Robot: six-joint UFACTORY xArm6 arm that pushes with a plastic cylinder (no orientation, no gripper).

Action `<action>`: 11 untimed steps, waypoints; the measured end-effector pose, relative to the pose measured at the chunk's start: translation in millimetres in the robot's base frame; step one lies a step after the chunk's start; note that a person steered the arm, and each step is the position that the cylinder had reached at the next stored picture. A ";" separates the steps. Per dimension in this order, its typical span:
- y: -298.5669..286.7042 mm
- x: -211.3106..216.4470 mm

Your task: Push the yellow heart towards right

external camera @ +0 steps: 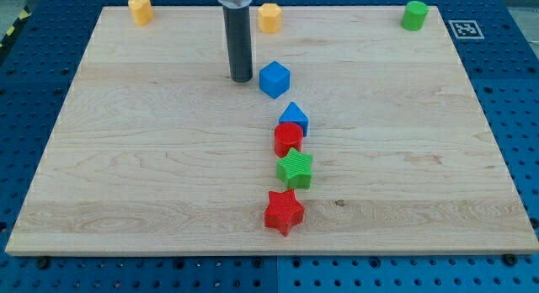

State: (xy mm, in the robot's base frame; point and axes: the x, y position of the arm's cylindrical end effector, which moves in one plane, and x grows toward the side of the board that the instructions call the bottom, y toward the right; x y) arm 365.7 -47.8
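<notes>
Two yellow blocks sit at the view's top edge of the wooden board (126, 158): one at the top left (140, 9) and one near the top middle (269, 18). I cannot tell from their shapes which is the heart. My tip (242, 77) rests on the board below and slightly left of the middle yellow block, apart from it. It is far to the right of the left yellow block. A blue cube (274, 79) lies just right of my tip, with a small gap between them.
Below the blue cube a column runs down: a blue triangular block (294, 118), a red block (288, 139), a green star (296, 169) and a red star (284, 212). A green block (414, 15) sits at the top right corner.
</notes>
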 end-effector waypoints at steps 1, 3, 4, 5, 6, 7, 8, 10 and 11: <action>25.7 0.7; 41.3 20.1; 41.3 24.0; 26.1 23.3; -21.5 -0.3; -97.3 -24.2; -179.0 -56.5; -246.7 -159.8; -240.0 -174.8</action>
State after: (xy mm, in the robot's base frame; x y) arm 190.9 -287.8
